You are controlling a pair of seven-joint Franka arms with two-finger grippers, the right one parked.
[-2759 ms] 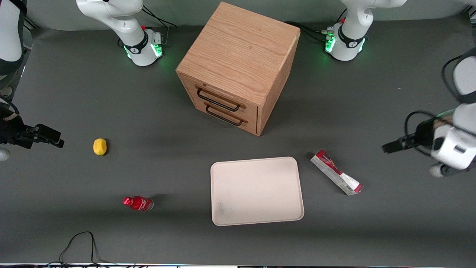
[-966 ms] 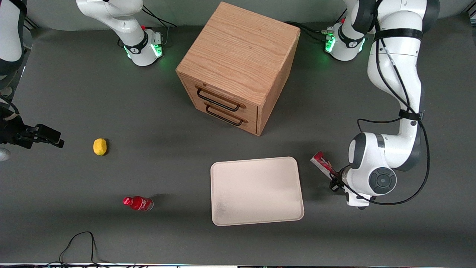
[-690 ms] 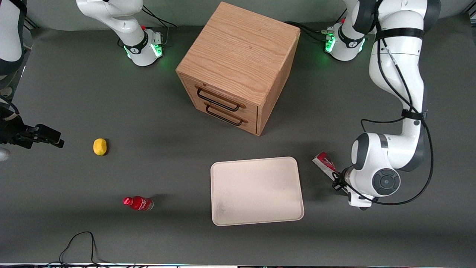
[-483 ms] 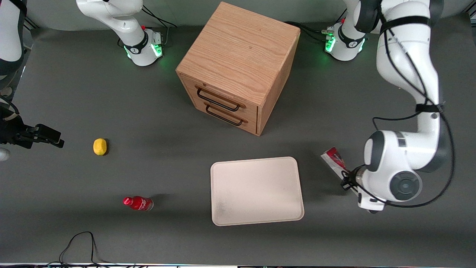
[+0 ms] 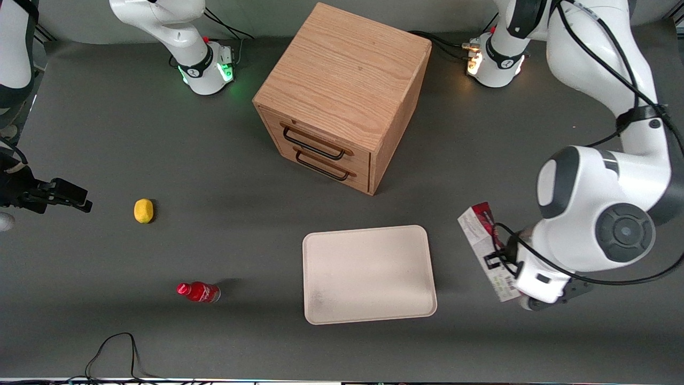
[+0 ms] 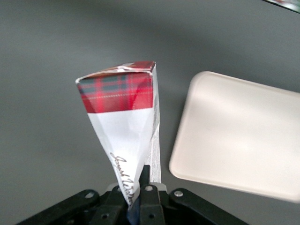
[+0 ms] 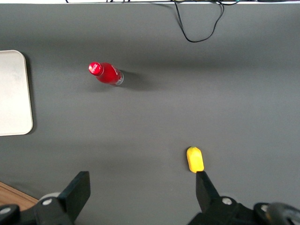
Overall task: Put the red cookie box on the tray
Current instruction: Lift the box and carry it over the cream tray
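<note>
Front view: claw (image 5: 505,263) clamped on red cookie box (image 5: 483,240), held lifted above the desk (image 5: 160,133) beside the tray (image 5: 368,274), toward the working arm's end. Left wrist view: box (image 6: 124,122) between the fingers, tray (image 6: 239,131) alongside.

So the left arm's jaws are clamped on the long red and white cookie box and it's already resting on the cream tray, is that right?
Not quite. The left arm's gripper does clamp the long red and white cookie box, but the box is not on the flat cream tray. The left wrist view shows the box held above the grey table, beside the tray, toward the working arm's end.
</note>
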